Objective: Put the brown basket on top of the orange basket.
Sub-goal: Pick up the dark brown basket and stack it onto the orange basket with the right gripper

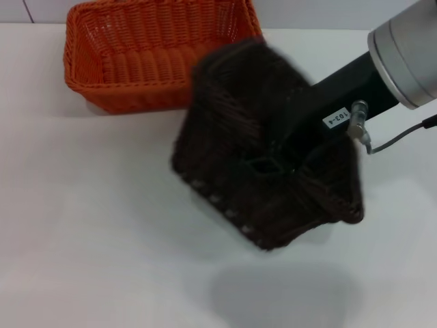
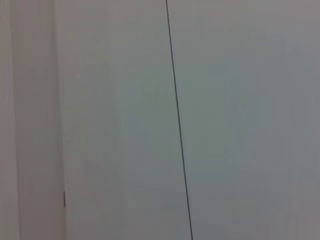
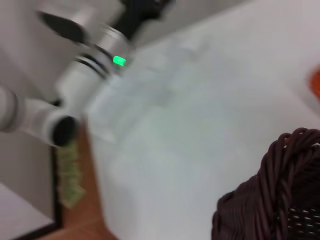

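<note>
The right gripper [image 1: 276, 162] reaches into the brown basket [image 1: 263, 147] and seems to hold it up, tipped, above the table [image 1: 82, 225], though its grip is hidden, just near-right of the orange basket [image 1: 153, 51], so stacking is left.

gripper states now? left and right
Left: not in view.
Right gripper: shut on the brown basket, held tilted above the table, near the orange basket.
</note>
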`<state>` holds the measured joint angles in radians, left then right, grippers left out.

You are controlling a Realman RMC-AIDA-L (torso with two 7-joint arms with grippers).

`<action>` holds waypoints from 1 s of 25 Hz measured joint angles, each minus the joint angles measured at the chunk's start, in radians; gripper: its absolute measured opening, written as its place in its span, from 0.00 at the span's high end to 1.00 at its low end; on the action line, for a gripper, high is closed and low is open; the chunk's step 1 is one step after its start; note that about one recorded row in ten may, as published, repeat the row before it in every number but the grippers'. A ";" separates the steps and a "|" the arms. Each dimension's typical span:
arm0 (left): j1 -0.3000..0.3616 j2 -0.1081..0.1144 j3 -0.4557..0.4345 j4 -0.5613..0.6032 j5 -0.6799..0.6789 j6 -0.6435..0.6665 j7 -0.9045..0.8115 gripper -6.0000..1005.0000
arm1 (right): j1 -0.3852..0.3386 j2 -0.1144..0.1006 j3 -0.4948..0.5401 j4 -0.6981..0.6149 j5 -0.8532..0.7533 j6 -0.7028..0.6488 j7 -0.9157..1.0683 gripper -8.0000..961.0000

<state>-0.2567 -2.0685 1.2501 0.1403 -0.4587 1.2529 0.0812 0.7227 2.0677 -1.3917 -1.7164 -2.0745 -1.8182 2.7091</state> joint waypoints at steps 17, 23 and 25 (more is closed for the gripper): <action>-0.010 0.002 0.005 0.004 0.005 -0.001 -0.017 0.26 | 0.076 -0.003 -0.002 -0.185 0.069 0.000 -0.217 0.86; -0.010 0.001 0.007 0.001 0.008 -0.001 -0.045 0.26 | 0.088 -0.001 -0.056 -0.195 -0.065 0.009 -0.454 0.86; -0.008 0.000 0.007 0.000 0.007 -0.001 -0.049 0.26 | 0.082 0.000 -0.073 -0.205 -0.077 0.014 -0.561 0.86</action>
<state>-0.2646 -2.0687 1.2575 0.1404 -0.4515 1.2516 0.0319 0.8044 2.0675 -1.4647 -1.9218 -2.1513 -1.8038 2.1486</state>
